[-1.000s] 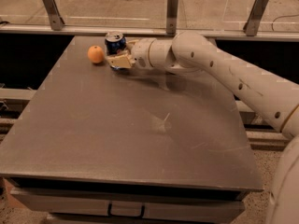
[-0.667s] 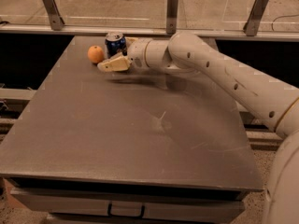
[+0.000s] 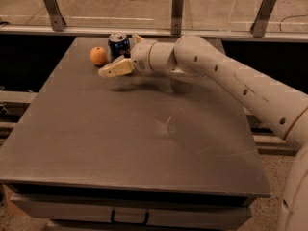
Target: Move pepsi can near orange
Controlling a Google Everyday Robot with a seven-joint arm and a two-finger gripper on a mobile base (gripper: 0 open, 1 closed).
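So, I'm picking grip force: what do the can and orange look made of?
The can: thin metal, likely aluminium; glossy blue print, silvery top. The orange: seemingly fruit, matte rind, though plastic is possible. The hand sits open by the can at the table's far edge.

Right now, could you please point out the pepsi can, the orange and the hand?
pepsi can (image 3: pixel 119 46): camera view, its blue side wall.
orange (image 3: pixel 98 56): camera view, middle of the fruit.
hand (image 3: pixel 119 66): camera view, its pale front part, by the can's base.
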